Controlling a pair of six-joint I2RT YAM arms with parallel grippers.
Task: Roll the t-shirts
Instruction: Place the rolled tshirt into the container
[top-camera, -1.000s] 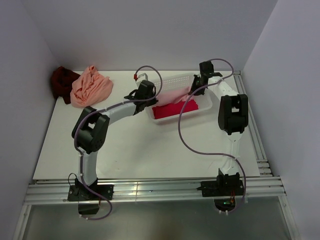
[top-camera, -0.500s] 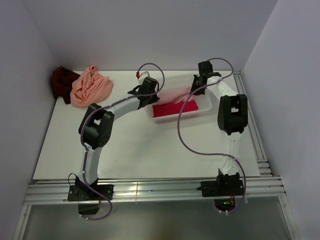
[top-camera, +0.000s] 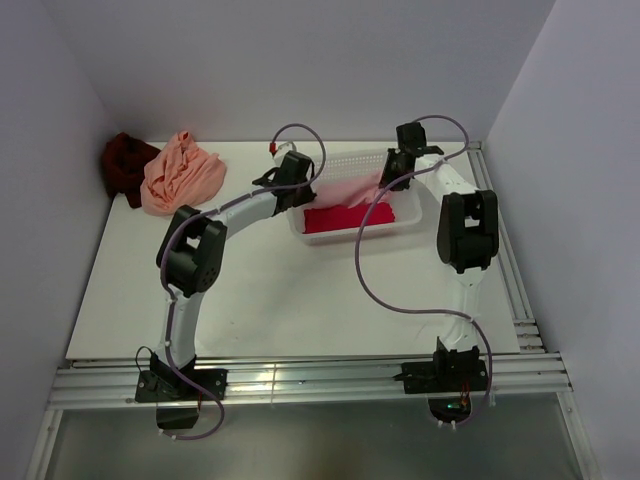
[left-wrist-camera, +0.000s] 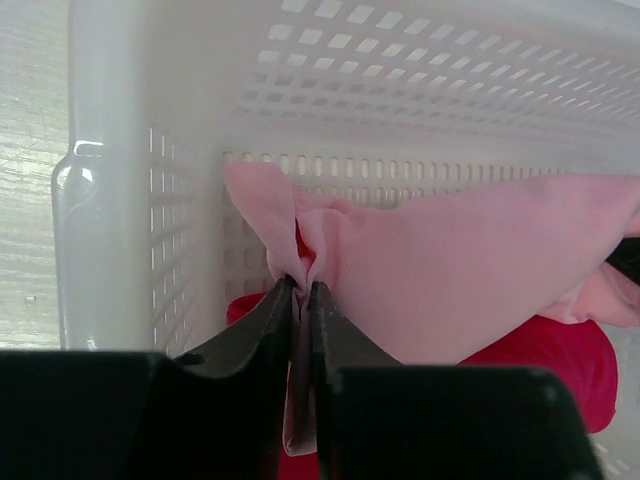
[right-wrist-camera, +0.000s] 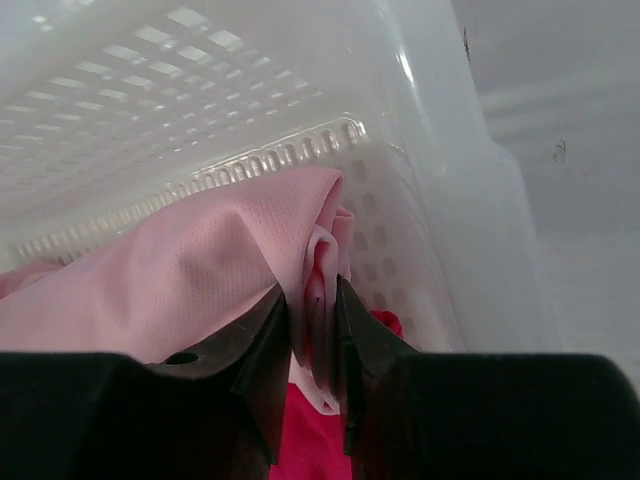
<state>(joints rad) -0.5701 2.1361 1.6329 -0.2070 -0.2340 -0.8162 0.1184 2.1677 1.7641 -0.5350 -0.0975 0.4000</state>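
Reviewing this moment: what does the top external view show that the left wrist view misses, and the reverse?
Only the top external view shows the peach-orange t-shirt and the maroon t-shirt heaped at the far left corner of the table, outside the white basket. Only the left wrist view shows the left gripper shut on a fold of the light pink t-shirt. Both show the basket with that pink shirt spread over the red t-shirt.

Soft, bright light everywhere; glare washes the white plastic lattice basket (right-wrist-camera: 430, 150), and my left pincer (left-wrist-camera: 303, 290) looks blurred up close.
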